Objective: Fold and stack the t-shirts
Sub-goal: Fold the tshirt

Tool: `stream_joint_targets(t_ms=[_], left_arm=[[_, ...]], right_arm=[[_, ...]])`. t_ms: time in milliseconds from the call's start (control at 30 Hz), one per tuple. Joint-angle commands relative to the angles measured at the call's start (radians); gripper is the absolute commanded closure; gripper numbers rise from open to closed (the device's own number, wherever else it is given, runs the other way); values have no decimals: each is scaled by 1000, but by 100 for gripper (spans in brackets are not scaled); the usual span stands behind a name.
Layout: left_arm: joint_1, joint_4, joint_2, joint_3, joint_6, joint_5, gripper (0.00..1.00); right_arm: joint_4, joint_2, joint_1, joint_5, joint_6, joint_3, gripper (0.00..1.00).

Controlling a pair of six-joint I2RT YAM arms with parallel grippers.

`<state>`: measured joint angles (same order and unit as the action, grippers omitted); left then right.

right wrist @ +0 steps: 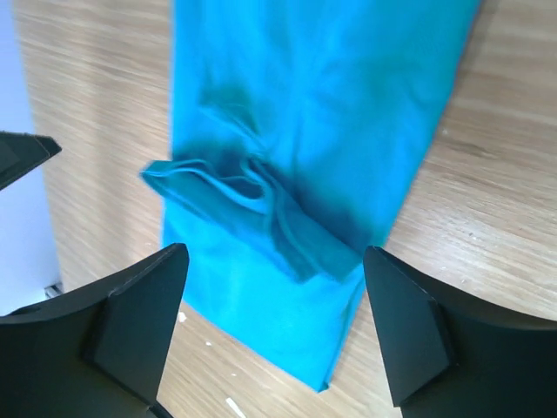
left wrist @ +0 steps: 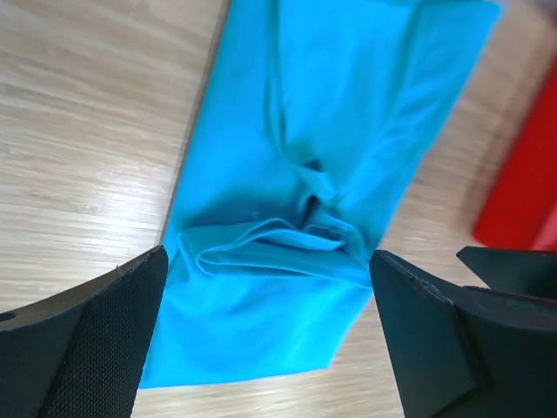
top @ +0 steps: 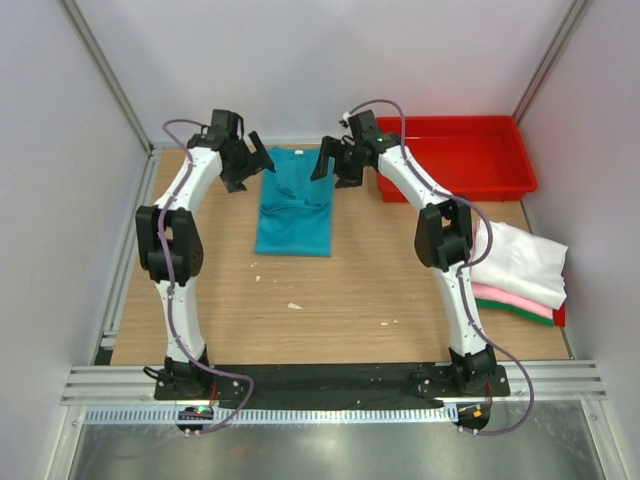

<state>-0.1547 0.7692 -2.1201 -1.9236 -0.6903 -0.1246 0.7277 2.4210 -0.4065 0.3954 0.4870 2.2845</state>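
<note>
Teal t-shirt (top: 295,205) folded to narrow strip, far desk (top: 350,300). Left hand (top: 248,165) & right hand (top: 335,165) wide open, empty. Cross-fold + stacking on pile (top: 520,268) at right tbd.

The teal t-shirt (top: 296,205) is plain, with no print (a brighter turquoise in the wrist views). The white t-shirt (top: 520,260), pink t-shirt (top: 505,298) and green t-shirt (top: 525,314) are plain too. The tray (top: 455,160) is solid red, and the table (top: 340,300) shows pale wood grain.

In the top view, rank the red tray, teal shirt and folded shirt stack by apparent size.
Largest: red tray. Then teal shirt and folded shirt stack, which look about alike; I won't rank those two.
</note>
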Motion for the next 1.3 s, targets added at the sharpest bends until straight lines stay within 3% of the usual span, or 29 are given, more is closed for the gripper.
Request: stream_joint_targets(t_ms=[0,100,133,267,367,467,500,600,700,733,867,1000,1033,1267], left_arm=[[7,39,115,-46,31,-38,0],[7,-1,218,50,0,-88,0],[7,-34,244,148,-8,-101,0],[7,-166,380,409,-41,-180,1],[3,-326,407,564,-64,-312,13],[-23,-421,391,609,-16,-357,18],[-34,-451,381,615,18,-375,17],[-72,-485,327,566,162,-346,18],[-75,-463,253,464,227,-300,31],[-75,-443,205,439,235,-297,41],[-88,-427,120,362,291,-317,64],[-108,-335,75,310,458,-331,88],[-109,-300,71,301,516,-333,100],[-132,-231,95,333,754,-370,100]], right_arm=[[-79,-178,1,22,-8,41,11],[-180,-273,-18,75,13,-130,6],[-203,-296,-29,72,1,-226,6],[-174,-358,-97,-55,-135,-332,10],[-178,-370,-135,-81,-153,-397,16],[-157,-385,-137,-186,-117,-418,10],[-145,-402,-134,-269,-99,-415,2],[-111,-434,-117,-329,-90,-411,0],[-67,-480,-106,-435,-90,-413,0],[-39,-502,-101,-476,-91,-416,0],[16,-554,-88,-555,-80,-442,0],[6,-622,-71,-586,-79,-514,0],[0,-632,-68,-592,-79,-539,0],[1,-672,-40,-601,-94,-603,0]])
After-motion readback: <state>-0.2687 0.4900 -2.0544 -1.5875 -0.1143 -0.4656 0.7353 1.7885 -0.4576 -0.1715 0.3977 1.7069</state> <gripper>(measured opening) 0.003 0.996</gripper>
